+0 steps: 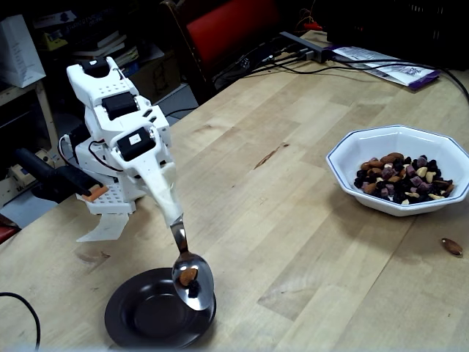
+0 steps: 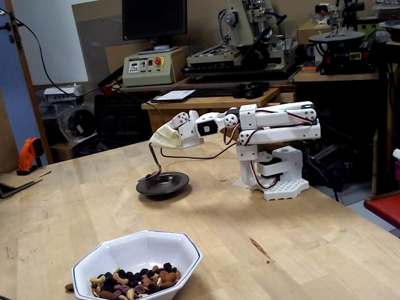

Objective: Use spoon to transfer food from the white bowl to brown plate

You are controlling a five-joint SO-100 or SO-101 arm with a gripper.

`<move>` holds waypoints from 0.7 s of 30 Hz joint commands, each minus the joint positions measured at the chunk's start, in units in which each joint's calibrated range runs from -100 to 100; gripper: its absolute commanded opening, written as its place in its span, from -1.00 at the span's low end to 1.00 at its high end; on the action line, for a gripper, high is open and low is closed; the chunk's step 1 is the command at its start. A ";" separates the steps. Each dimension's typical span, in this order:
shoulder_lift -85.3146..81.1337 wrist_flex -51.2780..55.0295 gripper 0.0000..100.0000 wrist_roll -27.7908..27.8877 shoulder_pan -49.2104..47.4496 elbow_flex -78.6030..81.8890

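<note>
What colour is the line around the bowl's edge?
Dark blue, on the white bowl; clearest in this fixed view.

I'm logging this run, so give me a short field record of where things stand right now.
spoon: taped to the gripper, tipped down over the plate
spoon load: one almond and a dark dried berry
brown plate: well looks empty
white bowl: holds mixed nuts and dried fruit
stray: one almond on the table near the bowl
fingers: hidden under tape
</note>
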 commanded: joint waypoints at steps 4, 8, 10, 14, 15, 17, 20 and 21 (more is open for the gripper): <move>0.32 0.38 -0.92 -1.51 0.76 -0.23; -0.28 0.38 -0.91 -3.66 0.76 -0.23; -0.37 0.38 -0.91 -4.10 0.84 -0.23; -0.37 0.38 -0.91 -4.49 2.54 -0.23; -0.37 0.38 -0.91 -4.49 3.35 -0.23; -0.37 0.38 -0.91 -4.49 4.91 -0.23; 0.06 0.38 -0.91 -4.54 7.35 -0.23; -0.28 0.38 -0.91 -4.54 8.02 -0.23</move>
